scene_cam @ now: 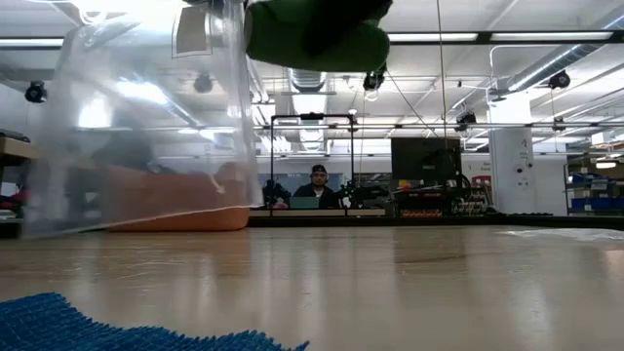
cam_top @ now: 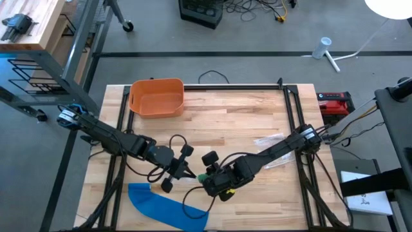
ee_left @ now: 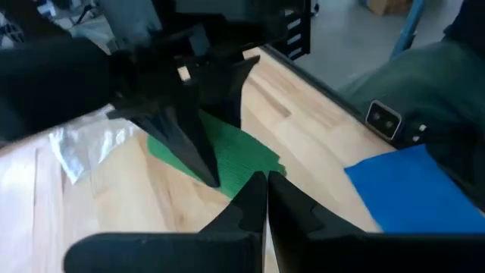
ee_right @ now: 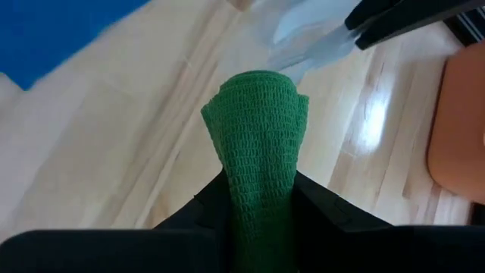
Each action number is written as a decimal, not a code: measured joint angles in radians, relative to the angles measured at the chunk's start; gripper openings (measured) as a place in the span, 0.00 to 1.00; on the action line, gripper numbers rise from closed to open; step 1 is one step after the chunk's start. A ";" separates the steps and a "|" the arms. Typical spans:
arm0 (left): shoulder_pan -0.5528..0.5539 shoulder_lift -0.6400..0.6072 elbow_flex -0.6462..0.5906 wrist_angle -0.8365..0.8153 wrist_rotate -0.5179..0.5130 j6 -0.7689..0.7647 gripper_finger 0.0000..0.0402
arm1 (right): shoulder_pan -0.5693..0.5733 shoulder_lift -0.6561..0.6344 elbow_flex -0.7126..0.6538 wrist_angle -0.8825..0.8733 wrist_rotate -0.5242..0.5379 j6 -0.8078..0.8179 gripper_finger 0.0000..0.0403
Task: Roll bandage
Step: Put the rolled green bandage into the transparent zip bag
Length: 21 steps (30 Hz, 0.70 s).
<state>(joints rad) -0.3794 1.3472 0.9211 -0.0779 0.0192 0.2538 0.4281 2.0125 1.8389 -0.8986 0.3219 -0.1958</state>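
Right gripper [ee_right: 258, 199]: jaws clamped on green bandage [ee_right: 260, 129], lifted off table [cam_top: 244, 116].
Left gripper [ee_left: 261, 199]: jaws closed on a clear plastic bag, just beside bandage.

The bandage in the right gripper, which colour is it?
Green bandage, clearest in the right wrist view.

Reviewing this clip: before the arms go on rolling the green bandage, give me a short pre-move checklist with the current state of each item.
1. Right gripper jaws shut on the green bandage: ok.
2. Bandage already partly rolled above the jaws: ok, per the right wrist view.
3. Left gripper jaws shut, beside the bandage, holding a clear plastic bag: not free.
4. The grippers nearly meet at the table's front centre; clearance between them: cannot tell.
5. Blue cloth lies apart from both grippers: ok.
6. Orange bin at the far edge, out of the way: ok.
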 joint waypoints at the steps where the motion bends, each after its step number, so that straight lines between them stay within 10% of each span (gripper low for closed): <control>1: 0.000 0.000 0.000 0.007 0.005 0.000 0.00 | 0.002 0.000 0.000 0.000 -0.009 0.000 0.22; 21: -0.093 0.000 0.000 0.095 0.022 0.000 0.00 | 0.050 0.000 -0.002 0.235 -0.140 0.065 0.21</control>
<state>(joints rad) -0.4725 1.3472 0.9211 0.0166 0.0416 0.2543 0.4777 2.0125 1.8368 -0.6638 0.1823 -0.1310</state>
